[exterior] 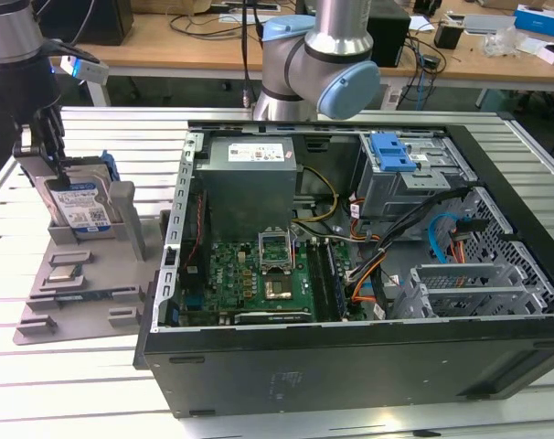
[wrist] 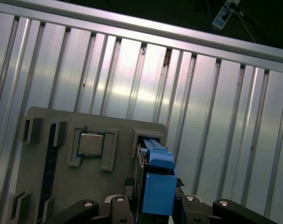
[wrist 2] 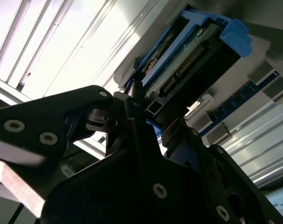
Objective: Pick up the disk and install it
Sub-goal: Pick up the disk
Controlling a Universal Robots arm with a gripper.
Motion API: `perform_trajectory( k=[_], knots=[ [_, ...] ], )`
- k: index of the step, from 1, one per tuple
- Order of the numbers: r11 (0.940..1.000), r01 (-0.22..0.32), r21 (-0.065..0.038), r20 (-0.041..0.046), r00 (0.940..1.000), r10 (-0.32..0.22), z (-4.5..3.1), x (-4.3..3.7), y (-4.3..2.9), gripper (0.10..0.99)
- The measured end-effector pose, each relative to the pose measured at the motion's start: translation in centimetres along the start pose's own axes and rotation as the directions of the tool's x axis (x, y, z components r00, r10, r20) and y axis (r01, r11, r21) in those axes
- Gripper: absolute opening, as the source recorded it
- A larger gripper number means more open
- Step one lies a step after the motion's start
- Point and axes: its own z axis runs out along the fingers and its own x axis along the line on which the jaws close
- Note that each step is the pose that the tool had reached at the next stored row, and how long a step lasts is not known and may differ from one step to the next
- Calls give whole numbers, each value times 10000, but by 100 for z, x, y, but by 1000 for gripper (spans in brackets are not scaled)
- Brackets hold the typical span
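Gripper [exterior: 53, 169] is over in the upper left of the exterior view, sitting right on top of the disk [exterior: 76, 206]. The disk stands on edge in a slot at the back of the grey tray [exterior: 85, 293], label facing the camera, its blue carrier showing along the edges. The tray lies flat on the slatted metal bench [exterior: 76, 393], at the left of the frame.

In both wrist views the jaws straddle the disk's top edge, one on each side of the blue carrier [wrist: 158, 177], and as far as I can see they're clamped on it. In the second wrist view the gripper [wrist 2: 153, 116] has the disk [wrist 2: 188, 60] and its row of connector pins just ahead of it. The first wrist view also catches a square chip [wrist: 90, 143] seated in the tray [wrist: 62, 186] beside the disk.

The open PC case [exterior: 350, 357] fills the middle and right of the exterior view, well apart from the disk, with a blue-latched drive cage [exterior: 391, 151] at its upper right.
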Motion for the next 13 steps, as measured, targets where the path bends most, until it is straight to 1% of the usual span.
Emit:
perform_trajectory(
  k=[1,4,6,9,10,11,13],
  knots=[
    [10000,0,1,1,10000,0,-4,0,0,392],
    [10000,1,-4,-2,10000,-1,-62,-5,1,392],
    [10000,0,-4,-1,10000,0,-79,-9,2,392],
    [10000,0,-5,-1,10000,0,-126,-22,1,392],
    [10000,0,-6,-1,10000,0,-162,-30,2,392],
    [10000,2,-5,-1,10000,-2,-213,-36,2,392],
    [10000,2,-2,7,10000,-2,-227,-36,3,392]
  ],
)
